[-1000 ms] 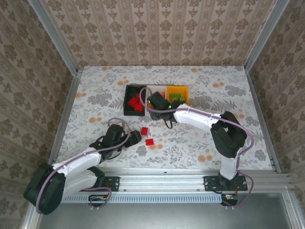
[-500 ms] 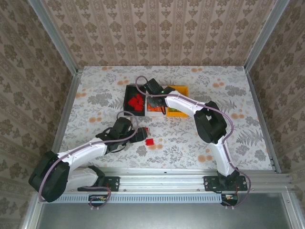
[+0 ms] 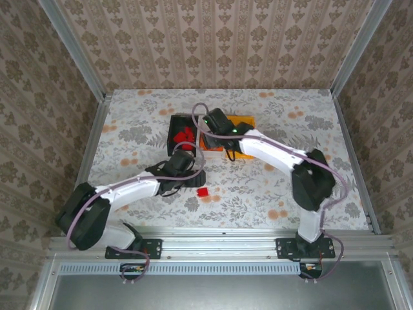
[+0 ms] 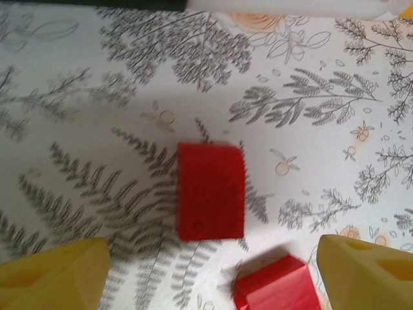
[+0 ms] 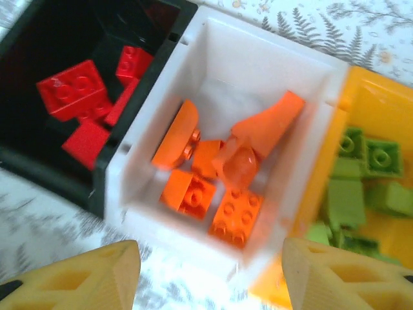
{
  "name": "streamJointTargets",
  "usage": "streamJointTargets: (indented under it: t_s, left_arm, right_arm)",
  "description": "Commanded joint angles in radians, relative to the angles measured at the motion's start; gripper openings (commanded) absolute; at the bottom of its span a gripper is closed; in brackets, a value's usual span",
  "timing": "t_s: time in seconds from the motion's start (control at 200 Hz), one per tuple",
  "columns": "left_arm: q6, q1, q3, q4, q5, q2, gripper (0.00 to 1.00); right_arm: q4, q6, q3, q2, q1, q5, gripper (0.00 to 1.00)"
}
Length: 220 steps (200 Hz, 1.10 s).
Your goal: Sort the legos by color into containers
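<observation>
Floral table (image 4: pixel 97 97): left gripper (image 4: pixel 210 258) stands open, a red brick (image 4: pixel 210 191) mid-frame just above it; right gripper (image 5: pixel 210 258) hangs open over the white bin (image 5: pixel 258 58).

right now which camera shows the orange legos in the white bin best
Right wrist: it looks at a slant into the white bin, so the orange legos are all in view, though blurred. In top external the right arm covers most of them. Left wrist catches the bin's outer edge.

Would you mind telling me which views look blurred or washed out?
Right wrist: motion blur smears the orange bricks; the white bin is washed out at its near rim. Left wrist: the central red brick is soft along its top edge. Top external: sharp except for the moving right arm, evenly lit.
</observation>
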State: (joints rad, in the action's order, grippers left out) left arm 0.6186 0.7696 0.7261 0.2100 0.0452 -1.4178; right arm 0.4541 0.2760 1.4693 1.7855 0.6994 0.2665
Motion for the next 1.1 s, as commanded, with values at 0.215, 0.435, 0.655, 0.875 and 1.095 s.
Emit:
streamJointTargets:
  t_s: [0.215, 0.435, 0.655, 0.875, 1.095]
  left_arm:
    - [-0.069, 0.036, 0.133, 0.096, 0.107, -0.203, 0.70]
    - [-0.029, 0.056, 0.114, 0.088, 0.159, -0.230, 0.52]
    - [-0.045, 0.064, 0.129, 0.049, 0.175, -0.256, 0.32]
    - [-0.079, 0.076, 0.225, 0.163, 0.216, -0.185, 0.26]
    - [-0.191, -0.009, 0.404, 0.323, 0.307, -0.105, 0.27]
  right_arm:
    - [-0.065, 0.114, -0.460, -0.430, -0.007, 0.069, 0.62]
    - [-0.091, 0.137, -0.643, -0.587, -0.044, 0.113, 0.62]
    - [-0.142, 0.147, -0.709, -0.609, -0.062, 0.117, 0.61]
    - [-0.234, 0.168, -0.786, -0.628, -0.064, 0.153, 0.61]
    - [-0.318, 0.212, -0.858, -0.626, -0.069, 0.251, 0.61]
